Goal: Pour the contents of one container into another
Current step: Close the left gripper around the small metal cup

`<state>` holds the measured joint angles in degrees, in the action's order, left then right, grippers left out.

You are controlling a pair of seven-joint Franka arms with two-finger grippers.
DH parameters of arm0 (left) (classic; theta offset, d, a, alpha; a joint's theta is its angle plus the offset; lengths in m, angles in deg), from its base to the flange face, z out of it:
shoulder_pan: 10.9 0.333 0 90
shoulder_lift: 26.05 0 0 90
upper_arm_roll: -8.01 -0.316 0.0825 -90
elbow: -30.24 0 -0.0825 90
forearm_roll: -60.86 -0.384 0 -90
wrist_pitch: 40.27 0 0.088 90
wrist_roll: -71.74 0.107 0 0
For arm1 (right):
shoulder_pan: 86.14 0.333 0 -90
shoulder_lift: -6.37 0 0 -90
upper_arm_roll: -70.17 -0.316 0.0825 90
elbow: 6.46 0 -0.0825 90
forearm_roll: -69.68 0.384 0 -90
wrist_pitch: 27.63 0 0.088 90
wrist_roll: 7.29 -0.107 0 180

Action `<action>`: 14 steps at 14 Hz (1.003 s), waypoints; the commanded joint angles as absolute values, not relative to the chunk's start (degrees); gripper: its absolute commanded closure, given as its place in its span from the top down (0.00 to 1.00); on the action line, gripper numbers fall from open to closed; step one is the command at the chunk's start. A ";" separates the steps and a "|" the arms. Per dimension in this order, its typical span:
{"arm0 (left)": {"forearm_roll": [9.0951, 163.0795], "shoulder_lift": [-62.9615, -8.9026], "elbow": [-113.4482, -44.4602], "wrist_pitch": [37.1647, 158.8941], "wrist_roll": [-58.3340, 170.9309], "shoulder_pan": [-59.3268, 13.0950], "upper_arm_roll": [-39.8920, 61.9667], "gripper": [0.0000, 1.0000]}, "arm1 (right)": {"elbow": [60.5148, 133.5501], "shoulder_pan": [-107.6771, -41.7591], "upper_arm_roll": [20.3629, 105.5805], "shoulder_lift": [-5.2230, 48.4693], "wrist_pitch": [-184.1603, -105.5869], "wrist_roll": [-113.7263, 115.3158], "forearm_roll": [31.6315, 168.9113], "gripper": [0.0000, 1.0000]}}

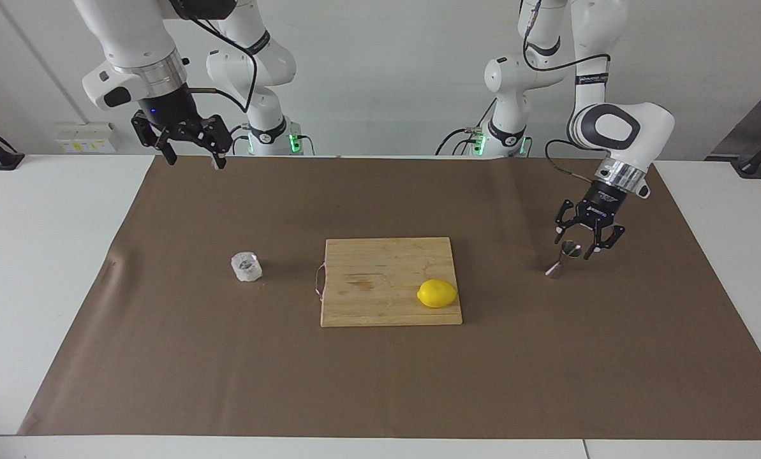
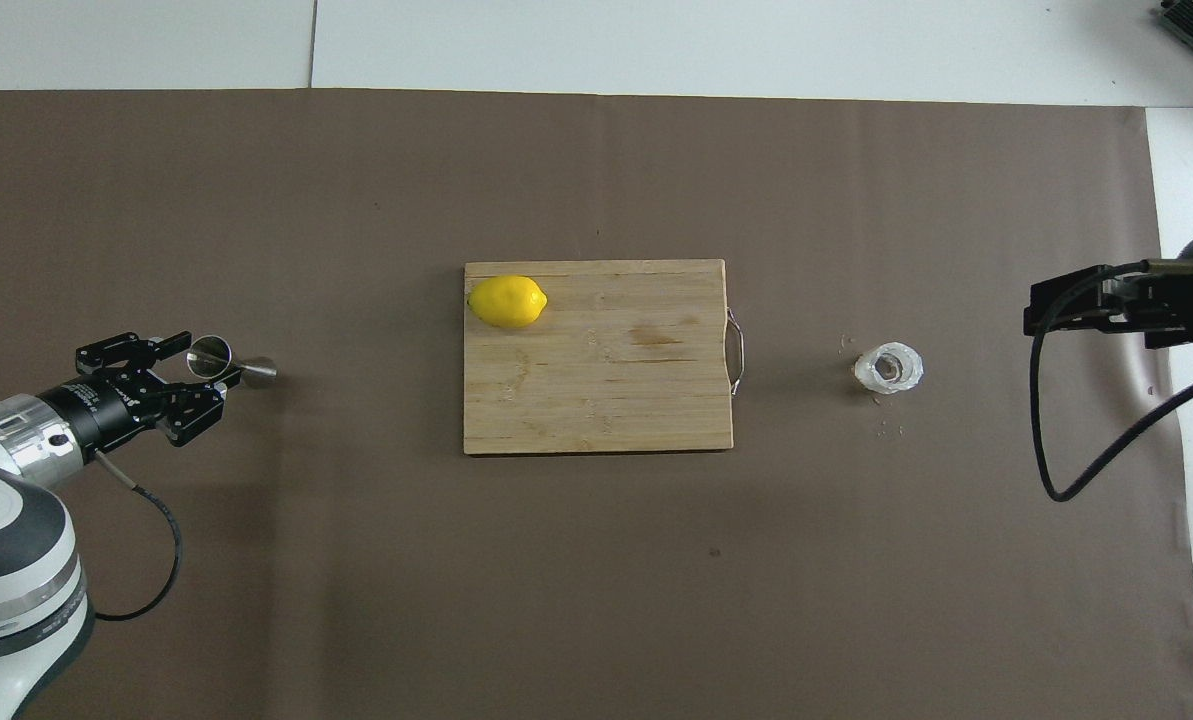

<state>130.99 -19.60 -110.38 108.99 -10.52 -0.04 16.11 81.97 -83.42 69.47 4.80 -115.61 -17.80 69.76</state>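
Left end effector (image 1: 576, 247) is down at the steel jigger (image 1: 564, 258), fingers straddling its upper cone. Can't tell if they're clamped on it or just around it. Jigger stands upright on the brown mat (image 1: 393, 382) at the left arm's end of the worktop (image 1: 48, 255). Right end effector (image 1: 192, 155) waits raised over the mat edge at the right arm's end, fingers spread, holding nothing. Clear faceted glass cup (image 1: 247, 266) sits on the mat beside the bamboo cutting board (image 1: 380, 268), toward the right arm's end. Lemon (image 1: 437, 293) is on the board.
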 commanded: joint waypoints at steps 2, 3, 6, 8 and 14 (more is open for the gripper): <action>131.97 -19.10 -111.35 110.82 -11.23 -1.14 15.92 0.58 | 81.61 -83.86 69.21 4.61 -114.73 -17.49 69.51 1.00; 131.97 -19.10 -111.35 110.82 -11.23 -1.14 15.92 0.56 | 81.61 -83.86 69.21 4.61 -114.73 -17.49 69.51 1.00; 131.97 -19.10 -111.35 110.82 -11.23 -1.23 15.92 0.49 | 81.61 -83.86 69.29 4.61 -114.73 -17.49 69.51 1.00; 131.97 -19.10 -111.35 110.90 -11.23 -1.32 15.83 0.40 | 81.61 -83.86 69.21 4.61 -114.73 -17.49 69.51 1.00; 131.97 -19.37 -111.17 111.17 -11.14 -1.67 15.92 0.05 | 81.61 -83.86 69.21 4.61 -114.73 -17.49 69.51 1.00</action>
